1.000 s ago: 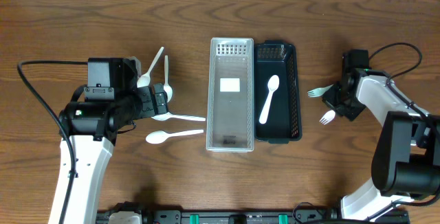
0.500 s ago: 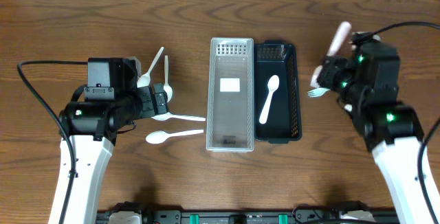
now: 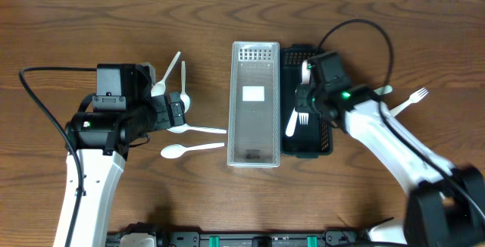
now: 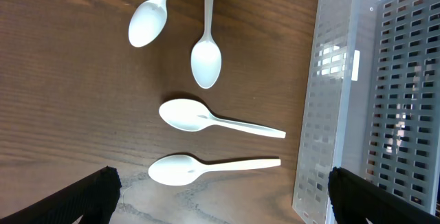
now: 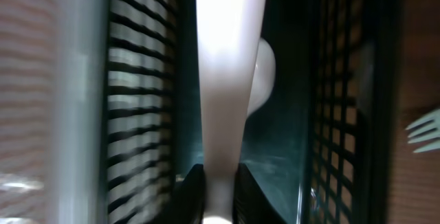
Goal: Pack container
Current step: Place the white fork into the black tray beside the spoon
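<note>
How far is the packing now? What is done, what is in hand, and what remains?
Done: one white spoon lies in the dark basket. In hand: the right gripper holds a white fork over that basket. Left: four spoons on the table beside the clear basket, below the open left gripper, and at least one fork on the right.
</note>
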You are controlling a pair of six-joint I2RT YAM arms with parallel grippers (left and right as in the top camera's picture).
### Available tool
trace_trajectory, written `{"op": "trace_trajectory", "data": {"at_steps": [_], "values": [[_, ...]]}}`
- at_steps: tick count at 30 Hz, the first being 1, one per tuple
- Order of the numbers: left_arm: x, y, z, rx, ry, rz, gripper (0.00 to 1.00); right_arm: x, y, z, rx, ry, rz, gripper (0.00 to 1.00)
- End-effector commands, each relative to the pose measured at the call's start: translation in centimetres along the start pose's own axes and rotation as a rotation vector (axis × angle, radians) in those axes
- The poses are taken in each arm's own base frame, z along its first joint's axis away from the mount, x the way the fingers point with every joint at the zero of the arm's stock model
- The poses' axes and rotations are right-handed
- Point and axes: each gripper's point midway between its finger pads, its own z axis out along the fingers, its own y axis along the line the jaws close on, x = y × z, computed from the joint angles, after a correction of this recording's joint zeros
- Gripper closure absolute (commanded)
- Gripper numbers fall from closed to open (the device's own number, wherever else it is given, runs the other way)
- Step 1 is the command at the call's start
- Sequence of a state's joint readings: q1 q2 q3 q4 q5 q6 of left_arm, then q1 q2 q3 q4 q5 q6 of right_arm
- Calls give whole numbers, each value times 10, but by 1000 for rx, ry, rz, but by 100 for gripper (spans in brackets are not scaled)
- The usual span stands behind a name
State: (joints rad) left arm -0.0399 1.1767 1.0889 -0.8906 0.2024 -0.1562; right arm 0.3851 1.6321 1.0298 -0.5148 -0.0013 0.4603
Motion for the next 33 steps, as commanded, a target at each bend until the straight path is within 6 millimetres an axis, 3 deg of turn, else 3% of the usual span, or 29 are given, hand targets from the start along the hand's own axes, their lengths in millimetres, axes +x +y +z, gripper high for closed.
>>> {"op": "trace_trajectory", "data": {"at_steps": [1, 4, 6, 8, 12, 14, 17, 21, 28, 33], "values": [[-5, 2, -2, -13, -11, 8, 2, -3, -1, 0, 20, -16, -18, 57], [-5, 2, -2, -13, -11, 8, 2, -24, 4, -29, -6, -88, -28, 42], [-5, 2, -2, -13, -11, 8, 2, -45, 2, -58, -7, -174, -8, 30], [-5, 2, -2, -13, -10, 8, 2, -67, -11, -93, 9, -282, 30, 26], [-5, 2, -2, -13, -11, 8, 2, -88, -65, -146, 113, -436, 151, 24], [-5, 2, -2, -13, -11, 8, 2, -84, -102, -156, 202, -437, 236, 25], [-5, 2, -2, -13, -11, 8, 2, -65, -154, -151, 325, -359, 342, 24], [-5, 2, -2, -13, -11, 8, 2, -31, -215, -121, 442, -193, 478, 23], [-5, 2, -2, -13, -11, 8, 2, -11, -258, -57, 378, -20, 633, 27], [-5, 2, -2, -13, -11, 8, 2, -1, -279, -27, 339, 23, 758, 29]]}}
